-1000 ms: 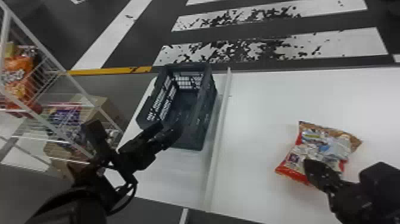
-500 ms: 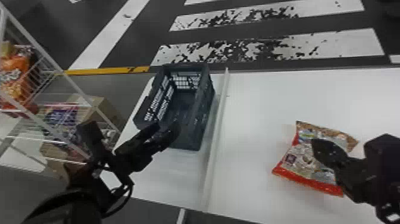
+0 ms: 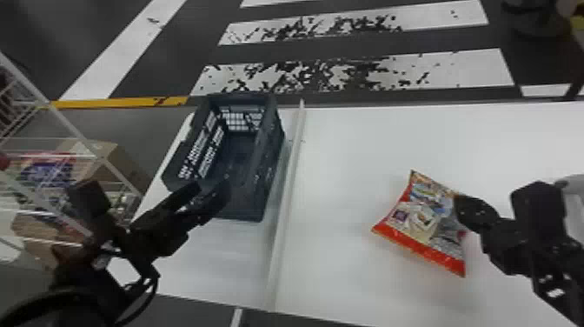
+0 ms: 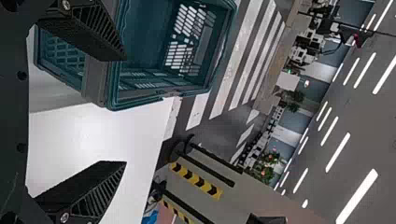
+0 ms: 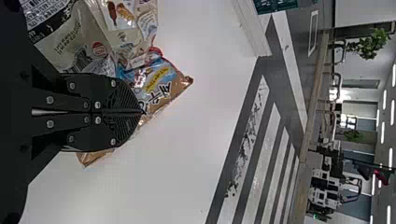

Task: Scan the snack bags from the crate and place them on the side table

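Pinching the snack bag [image 3: 419, 224] near its edge over the desk [image 3: 369, 139], our right fingers [image 5: 116, 93] are closed on it, probably so its printed face stays free for scanning. Our left fingers [image 4: 95, 186], spread apart, wait beside the crate [image 3: 267, 174].

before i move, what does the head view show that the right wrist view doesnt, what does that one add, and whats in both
Head view: the left gripper, fingers apart, by the near end of the crate; a wire rack; a cardboard box. Right wrist view: green plants and ceiling lights. Both: the snack bag, the right gripper at it, the white table and the floor stripes.
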